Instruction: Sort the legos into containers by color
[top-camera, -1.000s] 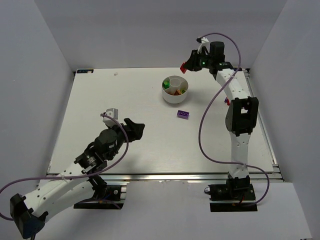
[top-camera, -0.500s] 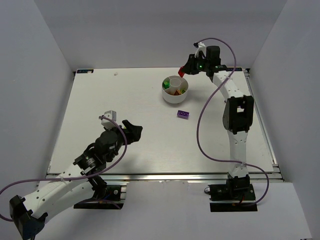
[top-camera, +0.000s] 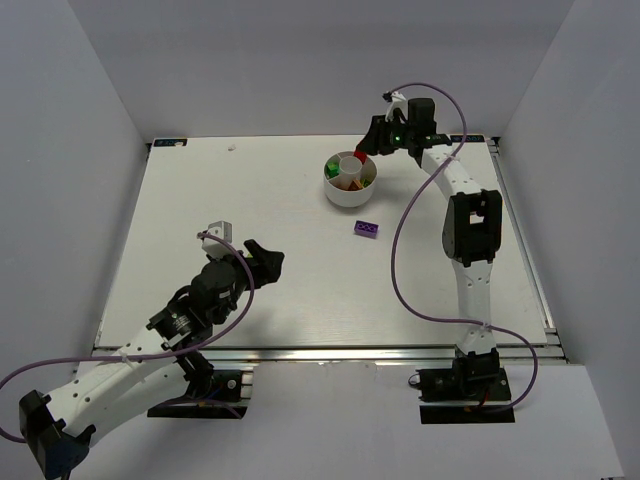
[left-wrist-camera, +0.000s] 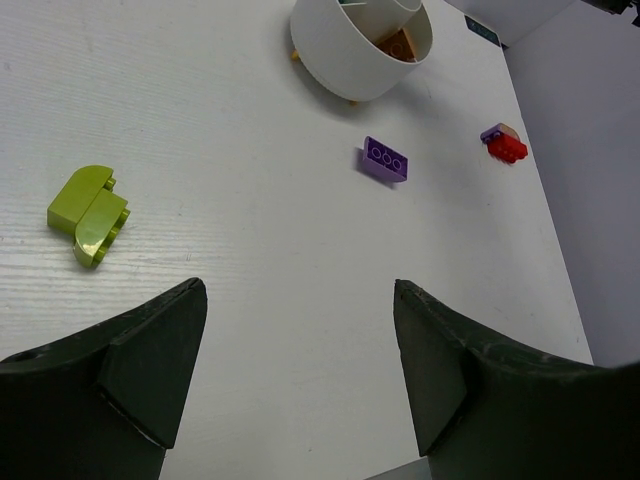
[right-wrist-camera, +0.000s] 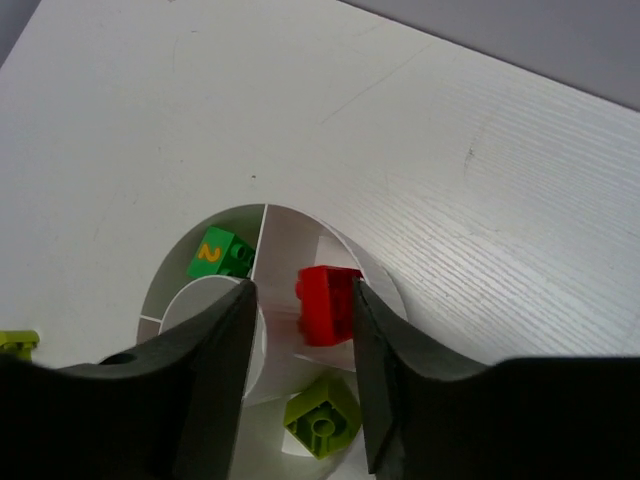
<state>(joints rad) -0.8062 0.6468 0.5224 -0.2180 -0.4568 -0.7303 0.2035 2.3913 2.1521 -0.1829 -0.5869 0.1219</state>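
Releasing should be done centred over dish (right-wrist-camera: 345, 243) wedge; red lego (right-wrist-camera: 326, 305) loose between parted right gripper (right-wrist-camera: 302, 292) jaws; left gripper (left-wrist-camera: 298, 290) jaws wide apart.

Round white compartmented plastic dish (left-wrist-camera: 350, 60) cut off at top edge, left wrist view. Small red studded brick (right-wrist-camera: 328, 303): resting or airborne, indeterminate.

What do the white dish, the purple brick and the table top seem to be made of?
White dish: likely plastic, smooth thin walls.
Purple brick: moulded plastic, studded, slight sheen.
Table top: perhaps white laminate or painted wood; fine grain lines show.
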